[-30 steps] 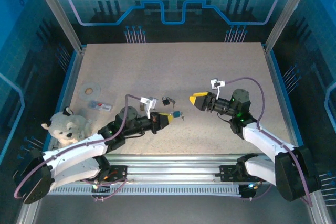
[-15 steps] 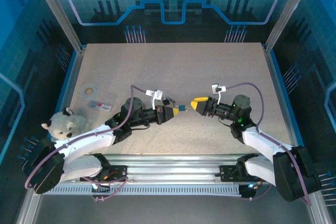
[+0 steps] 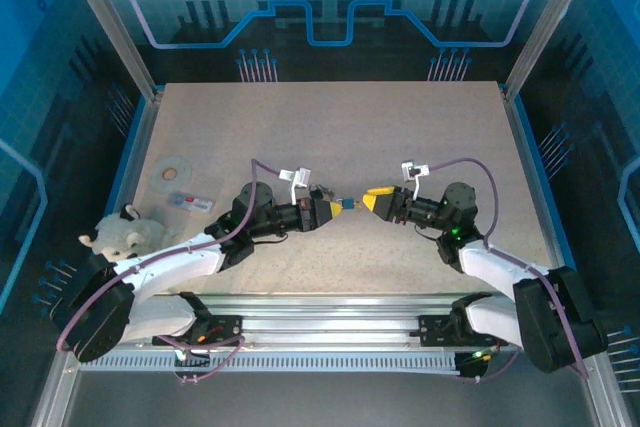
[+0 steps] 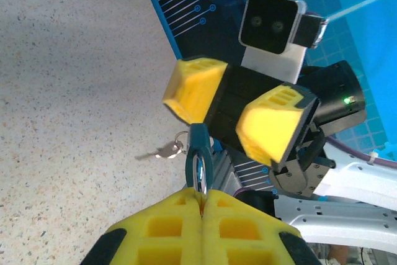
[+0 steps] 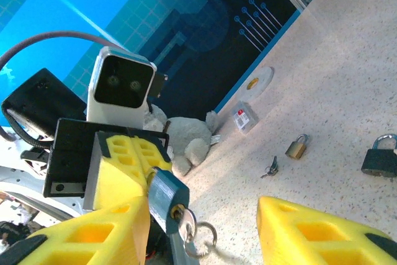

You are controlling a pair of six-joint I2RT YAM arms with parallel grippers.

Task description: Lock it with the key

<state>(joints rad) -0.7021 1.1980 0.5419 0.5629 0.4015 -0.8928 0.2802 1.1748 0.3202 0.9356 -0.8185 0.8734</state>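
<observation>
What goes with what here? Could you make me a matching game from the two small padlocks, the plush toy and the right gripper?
Things:
1. teal padlock
2. brass padlock
3. plush toy
4. right gripper

Places and states:
a. open
b. at the near left corner of the table
c. clamped in the left gripper
d. lying loose on the table beside a small key

Pairs: 1-c, 2-d, 3-b, 4-a.

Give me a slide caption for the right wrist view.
Left gripper holds a teal padlock with key between open right fingers.
</observation>
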